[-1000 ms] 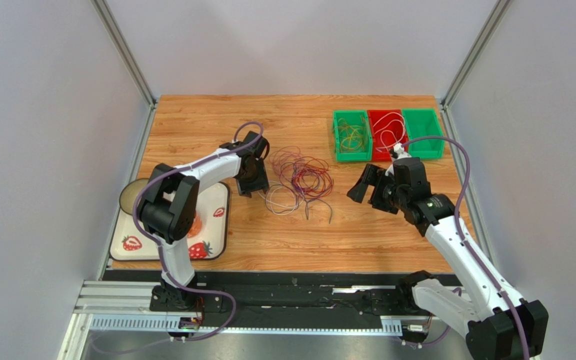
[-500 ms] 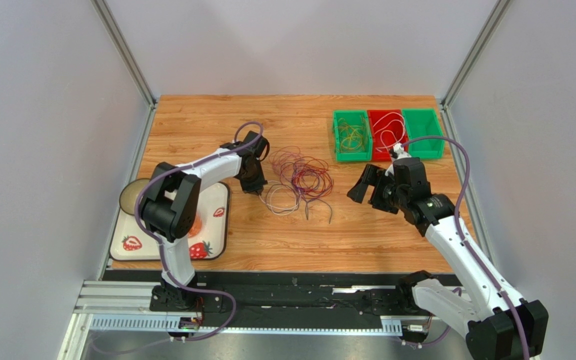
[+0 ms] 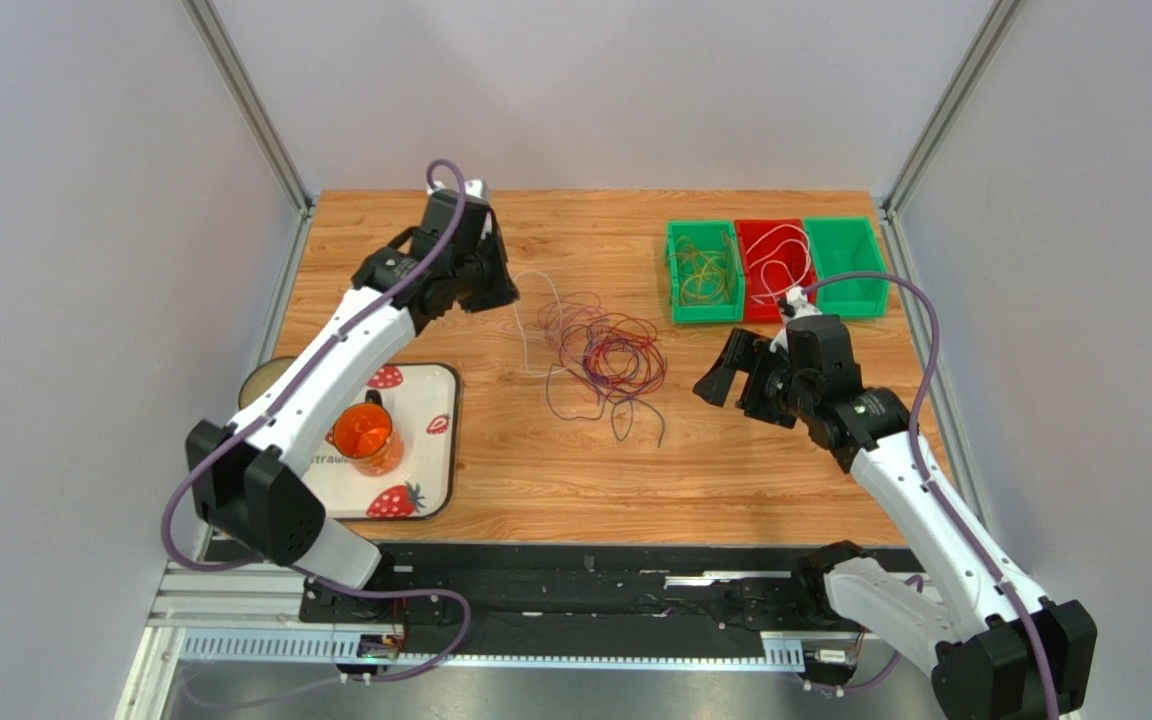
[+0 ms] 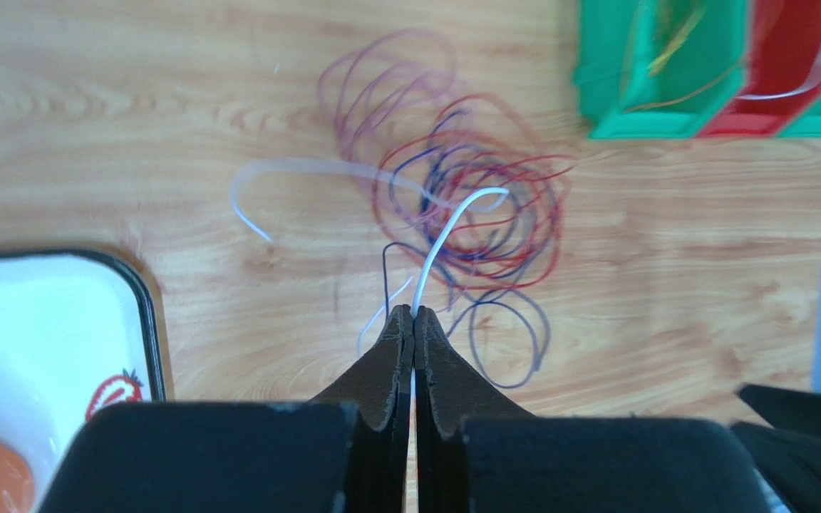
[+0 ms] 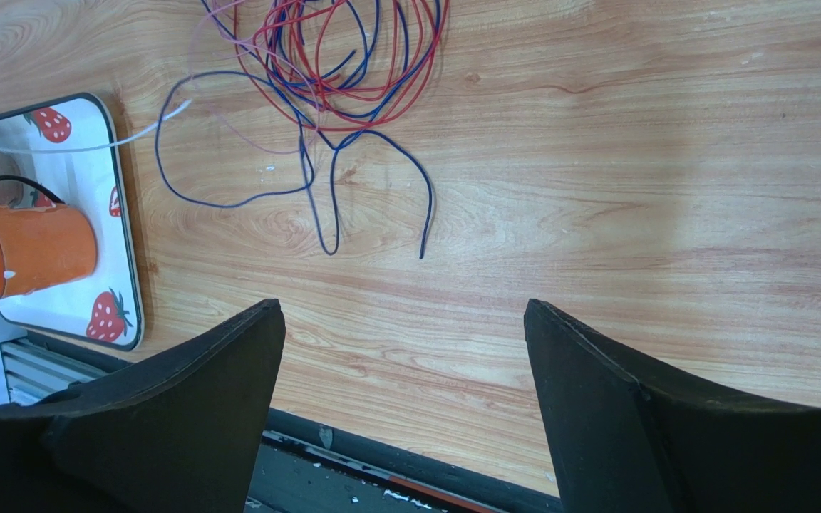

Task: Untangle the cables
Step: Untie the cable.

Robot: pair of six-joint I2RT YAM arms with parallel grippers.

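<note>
Left jaws: pinched fully shut on one white wire, held above the worktop. The wire runs out from the tips and down ahead into the cables, a loose heap of red, purple and dark loops lying ahead of and below these jaws.

Right jaws: spread wide, empty, hovering. The heap lies ahead of them, toward their left finger.

Handling, my guess: wires very light, limp and smooth. They will likely slip through a weak pinch, and loops will snag and drag their neighbours. Not fragile.

Best hold: a free end or an outer loop, such as the dark tail nearest the right jaws. Pinch across it and draw slowly away from the heap.
</note>
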